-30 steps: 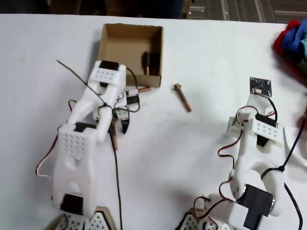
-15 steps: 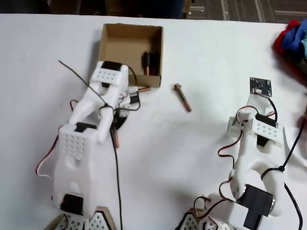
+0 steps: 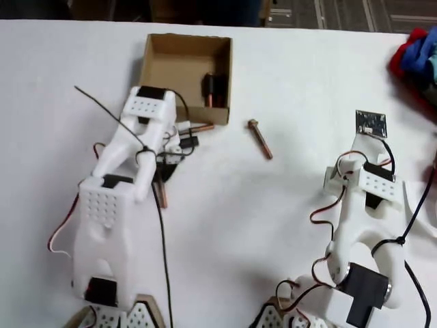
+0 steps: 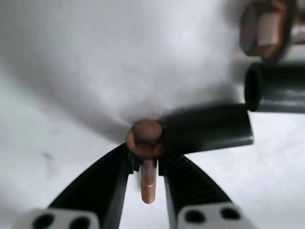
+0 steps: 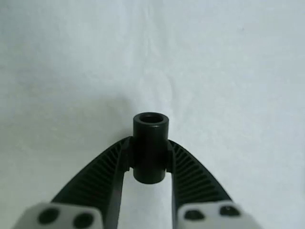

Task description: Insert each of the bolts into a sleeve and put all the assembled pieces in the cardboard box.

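Note:
My left gripper (image 4: 145,155) is shut on the shank of a copper bolt (image 4: 147,138), whose head points away from the wrist. In the high view this bolt (image 3: 163,195) sits under the left arm, in front of the cardboard box (image 3: 151,58). A black sleeve (image 4: 209,129) lies on the table right beside the bolt's head. A second sleeve (image 4: 276,88) and another bolt (image 4: 267,28) lie farther off. My right gripper (image 5: 151,148) is shut on an upright black sleeve (image 5: 151,126), with its bore showing. One assembled piece (image 3: 214,89) lies in the box.
A loose copper bolt (image 3: 260,139) lies in the middle of the white table, right of the box. A small circuit board (image 3: 371,123) sits beyond the right arm (image 3: 369,205). Coloured cloth (image 3: 416,51) lies at the far right edge. A black cable (image 3: 164,253) trails along the left arm.
The left arm's wrist swung slightly right, then back left, with the bolt still in its gripper. The right arm has stayed still.

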{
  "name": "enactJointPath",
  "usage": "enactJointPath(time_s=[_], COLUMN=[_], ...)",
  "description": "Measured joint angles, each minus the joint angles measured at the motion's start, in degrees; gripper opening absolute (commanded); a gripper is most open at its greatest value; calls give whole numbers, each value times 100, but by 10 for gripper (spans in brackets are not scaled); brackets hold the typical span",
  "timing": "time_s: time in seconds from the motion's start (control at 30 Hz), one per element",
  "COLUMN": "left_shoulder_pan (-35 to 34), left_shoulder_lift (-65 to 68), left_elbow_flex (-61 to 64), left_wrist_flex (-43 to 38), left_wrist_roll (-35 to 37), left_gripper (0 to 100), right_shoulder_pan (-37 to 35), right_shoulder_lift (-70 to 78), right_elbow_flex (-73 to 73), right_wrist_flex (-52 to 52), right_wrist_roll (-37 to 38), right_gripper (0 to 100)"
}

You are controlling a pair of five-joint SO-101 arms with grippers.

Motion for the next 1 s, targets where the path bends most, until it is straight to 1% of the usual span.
enactJointPath(time_s=[0.1, 0.37, 0.5, 0.6, 0.67, 0.73, 0.8, 0.9, 1.0], left_shoulder_pan=[-105, -97, -88, -44, 62, 167, 290, 651, 1090], left_shoulder_lift=[202, 387, 404, 431, 378, 316, 123, -343, -1143], left_elbow_flex=[0, -281, -308, -492, -695, -703, -448, 114, 633], left_wrist_flex=[-44, -62, -53, 220, 484, 615, 633, 633, 440], left_wrist_roll=[-26, -9, 0, -18, -123, -457, -782, -897, -958], left_gripper=[112, 22, 24, 24, 24, 24, 24, 24, 24], right_shoulder_pan=[0, 0, 0, -44, -149, -343, -580, -897, -958], right_shoulder_lift=[0, 0, 0, -26, -264, -695, -1231, -1934, -2268], right_elbow_flex=[0, 0, 35, 185, 404, 756, 1222, 1890, 2092], right_wrist_flex=[0, 0, 0, 0, -35, -202, -475, -818, -905], right_wrist_roll=[0, 0, 0, 0, 62, 149, 176, 211, 211], right_gripper=[20, 20, 20, 20, 20, 20, 20, 20, 20])
